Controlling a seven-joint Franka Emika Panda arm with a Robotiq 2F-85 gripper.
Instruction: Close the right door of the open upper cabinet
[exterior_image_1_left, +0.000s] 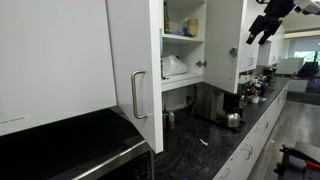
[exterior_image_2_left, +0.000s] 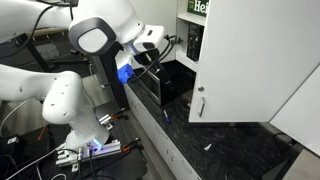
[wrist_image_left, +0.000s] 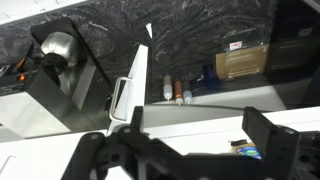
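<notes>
Pincer (wrist_image_left: 180, 140), spread wide and empty, hangs with the right door (wrist_image_left: 137, 78) just ahead, likely lined up to push it shut.

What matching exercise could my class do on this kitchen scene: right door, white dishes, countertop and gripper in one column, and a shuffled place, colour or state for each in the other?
Things
1. right door
2. white dishes
3. countertop
4. gripper

Place, colour or state
A. black
B. at the far end of the countertop
C. swung open
D. jaws apart, holding nothing

Pairs: 1-C, 2-B, 3-A, 4-D
</notes>
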